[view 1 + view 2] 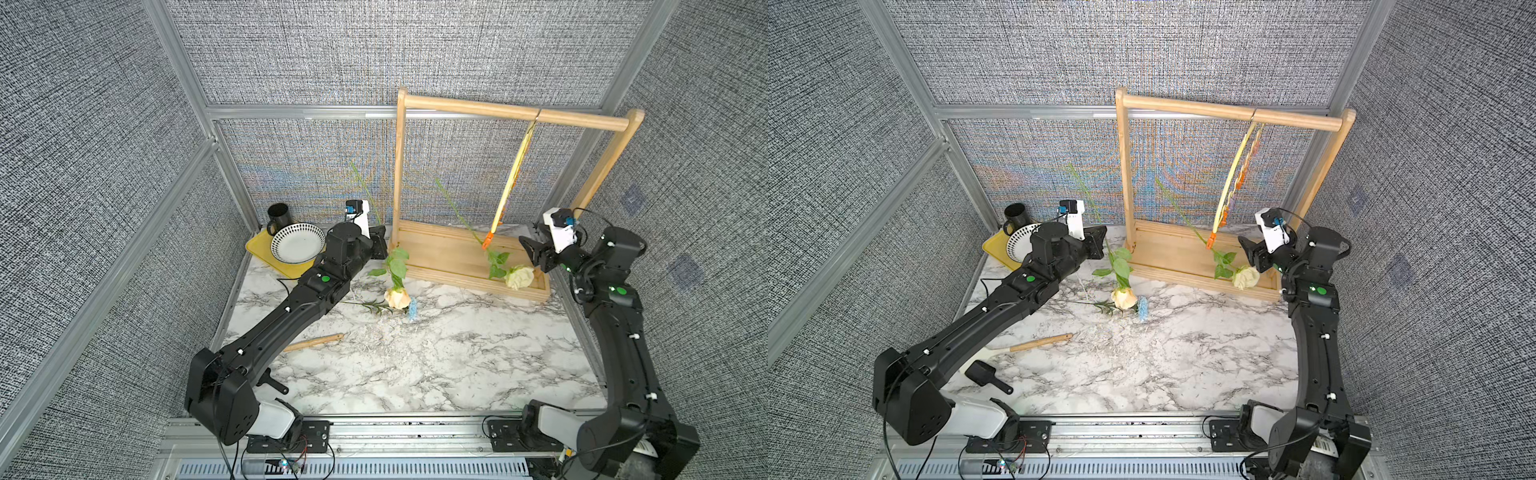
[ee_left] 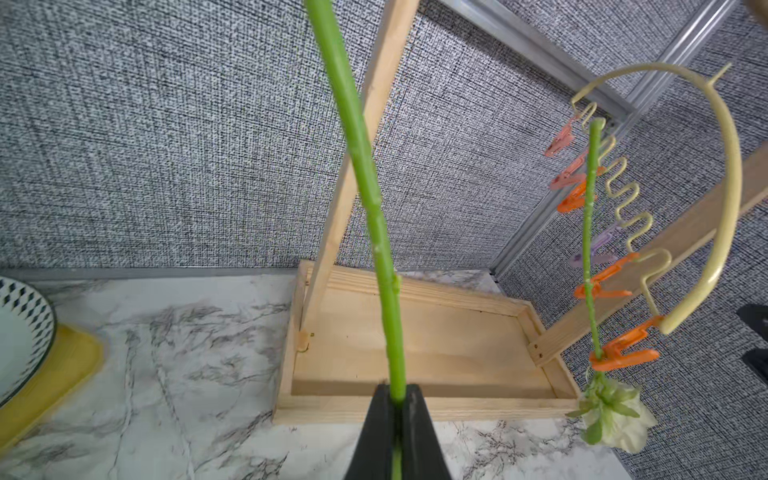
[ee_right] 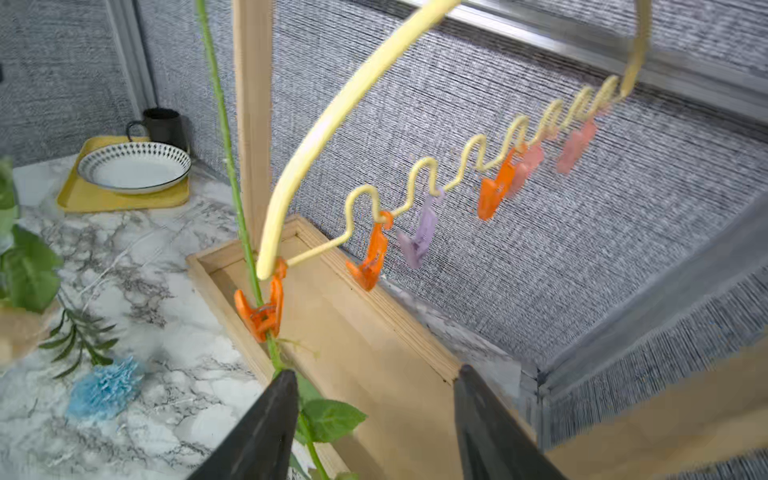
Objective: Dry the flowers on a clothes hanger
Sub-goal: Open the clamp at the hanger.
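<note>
Pinched tight in the left gripper (image 2: 397, 390): the long green stem of the peach fabric rose (image 1: 397, 298). Stem standing almost straight up, bloom hanging down just over the white marble tabletop (image 1: 415, 365), near its middle and a bit toward the back edge. Right gripper (image 3: 374, 374) spread wide and holding nothing, just beside the low end of the thin pale-yellow arc-shaped clothes hanger (image 3: 272, 232).

Hooked on the round top bar of the big light-wood rack (image 1: 478, 108), at the back right corner of the tabletop: that hanger. Already hung head-down from its lowest orange plastic clip (image 3: 259, 311): the cream-white fabric rose (image 1: 519, 277). Lying flat on the tabletop, right beside the peach bloom: the small light-blue frilly flower (image 1: 412, 309).

Key thing for the coming move, most likely: the free clips, off to the right of the held stem, past the rack's left post. Stem's long way already up and down, same as the hung one, so good for sliding sideways into a clip. Nearer to the clips: the right gripper, so probably best for squeezing one open.

Counted: three flowers, one hung, one held, one lying. One hanger. Six clips: three orange, two pink, one purple. Five empty.
</note>
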`<state>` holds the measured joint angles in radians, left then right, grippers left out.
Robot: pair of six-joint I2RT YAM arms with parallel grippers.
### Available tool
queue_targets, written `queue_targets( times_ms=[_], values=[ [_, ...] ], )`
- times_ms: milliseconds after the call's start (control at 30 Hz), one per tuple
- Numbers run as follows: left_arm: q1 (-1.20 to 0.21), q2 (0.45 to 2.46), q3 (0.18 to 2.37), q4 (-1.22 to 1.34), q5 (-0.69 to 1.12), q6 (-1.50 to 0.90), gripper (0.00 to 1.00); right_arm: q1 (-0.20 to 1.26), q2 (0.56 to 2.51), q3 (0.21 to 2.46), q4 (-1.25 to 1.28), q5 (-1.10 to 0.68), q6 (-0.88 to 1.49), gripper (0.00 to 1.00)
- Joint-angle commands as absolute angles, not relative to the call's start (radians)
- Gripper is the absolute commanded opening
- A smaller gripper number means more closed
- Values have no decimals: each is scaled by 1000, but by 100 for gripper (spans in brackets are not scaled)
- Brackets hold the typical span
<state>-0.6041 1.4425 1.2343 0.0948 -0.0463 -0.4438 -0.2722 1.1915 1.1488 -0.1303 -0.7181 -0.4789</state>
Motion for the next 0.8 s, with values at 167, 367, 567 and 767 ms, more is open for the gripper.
queue_targets(
  times_ms=[167, 367, 567, 767],
  values=[
    [-617, 1524, 1239, 363, 27, -374, 2, -233, 1384, 1327, -246, -768, -750, 65],
    [-616, 1584, 1283, 403, 47, -354, 2, -234, 1486, 1379, -221, -823, -808, 65],
    [-617, 1649, 1331, 418, 42, -418, 2, -235, 1603, 1477, -322, -869, -941, 64],
    [-619, 1741, 1397, 441, 59, -452, 2, -231, 1679, 1565, -415, -928, -1029, 57]
  ],
)
